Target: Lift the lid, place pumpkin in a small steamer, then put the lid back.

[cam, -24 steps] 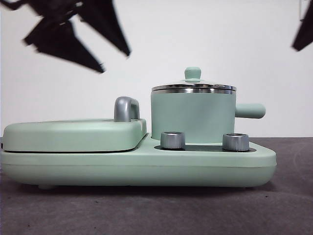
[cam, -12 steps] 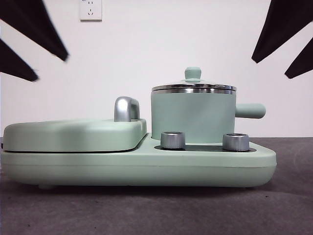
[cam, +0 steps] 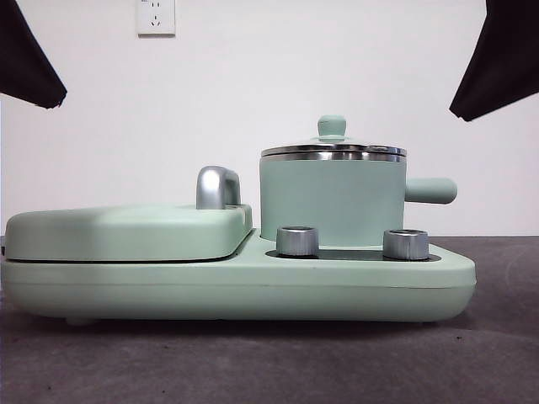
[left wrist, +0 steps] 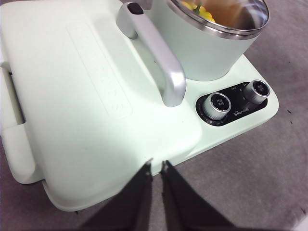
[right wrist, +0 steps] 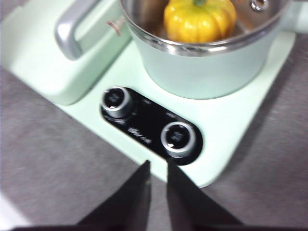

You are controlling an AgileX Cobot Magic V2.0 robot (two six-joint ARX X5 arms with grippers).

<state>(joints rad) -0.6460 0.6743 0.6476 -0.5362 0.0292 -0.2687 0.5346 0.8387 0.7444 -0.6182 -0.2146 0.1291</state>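
My left jaws and right jaws nearly closed, empty, both above bench. Glossy yellow-orange ribbed pumpkin ahead in mint-green cylindrical steamer pot, round glass steel-rimmed lid on top. Risk: lid possibly seated crooked, could slide off

Mint-green small steamer, yellow-orange pumpkin

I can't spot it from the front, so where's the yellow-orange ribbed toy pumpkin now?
The yellow-orange ribbed toy pumpkin sits inside the cylindrical mint-green steamer pot, under its glass lid, seen in both wrist views.
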